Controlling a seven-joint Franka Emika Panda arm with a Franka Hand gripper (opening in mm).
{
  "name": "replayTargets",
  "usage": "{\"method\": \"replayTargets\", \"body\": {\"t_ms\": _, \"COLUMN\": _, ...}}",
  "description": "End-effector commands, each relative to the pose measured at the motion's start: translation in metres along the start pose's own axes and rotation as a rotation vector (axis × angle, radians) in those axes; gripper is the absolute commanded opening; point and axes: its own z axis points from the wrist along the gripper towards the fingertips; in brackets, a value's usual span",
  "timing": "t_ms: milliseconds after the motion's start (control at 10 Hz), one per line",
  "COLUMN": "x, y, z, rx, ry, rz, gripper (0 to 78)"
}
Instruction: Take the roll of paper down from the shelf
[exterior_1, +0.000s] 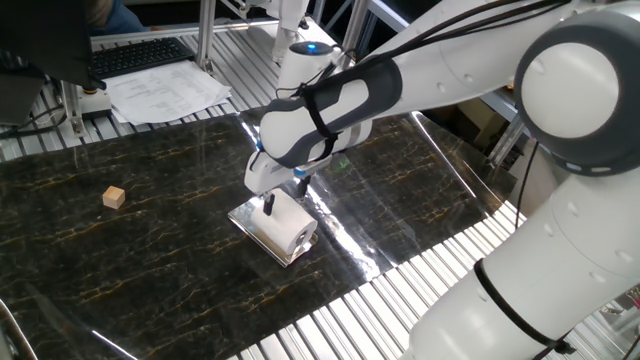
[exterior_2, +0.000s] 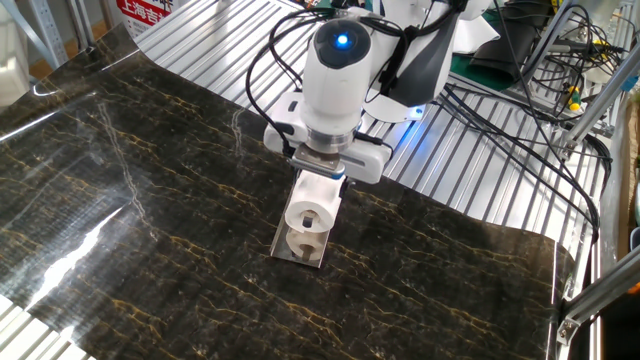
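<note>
The roll of paper (exterior_1: 287, 225) (exterior_2: 312, 205) is lying on its side on the shelf (exterior_1: 247, 218) (exterior_2: 297, 253), a mirror-like plate sitting flat on the dark marbled table (exterior_1: 150, 250) (exterior_2: 150, 240). The gripper (exterior_1: 281, 198) (exterior_2: 322, 178) is hanging directly over the roll, its fingers (exterior_1: 268, 204) spread apart and reaching down on either side of the roll's far end; whether they are touching the paper cannot be told. A small wooden cube (exterior_1: 114, 197) is sitting well apart on the table.

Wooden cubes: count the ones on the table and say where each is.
1. The wooden cube sits alone on the dark table, far from the roll of paper. The arm could hide others.
</note>
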Motion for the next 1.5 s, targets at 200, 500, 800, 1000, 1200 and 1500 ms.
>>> {"method": "replayTargets", "body": {"t_ms": 200, "x": 0.001, "y": 0.000, "z": 0.011, "rx": 0.006, "ry": -0.017, "rz": -0.001, "gripper": 77.4}}
{"method": "replayTargets", "body": {"t_ms": 500, "x": 0.003, "y": -0.003, "z": 0.018, "rx": 0.007, "ry": -0.028, "rz": -0.003, "gripper": 77.4}}
{"method": "replayTargets", "body": {"t_ms": 800, "x": 0.004, "y": -0.003, "z": 0.027, "rx": 0.006, "ry": -0.034, "rz": 0.004, "gripper": 77.4}}
{"method": "replayTargets", "body": {"t_ms": 1000, "x": 0.004, "y": -0.003, "z": 0.034, "rx": 0.004, "ry": -0.037, "rz": 0.006, "gripper": 77.4}}
{"method": "replayTargets", "body": {"t_ms": 1200, "x": 0.004, "y": -0.003, "z": 0.038, "rx": 0.001, "ry": -0.039, "rz": 0.011, "gripper": 77.4}}
{"method": "replayTargets", "body": {"t_ms": 1500, "x": 0.003, "y": -0.003, "z": 0.045, "rx": 0.007, "ry": -0.046, "rz": 0.007, "gripper": 77.4}}
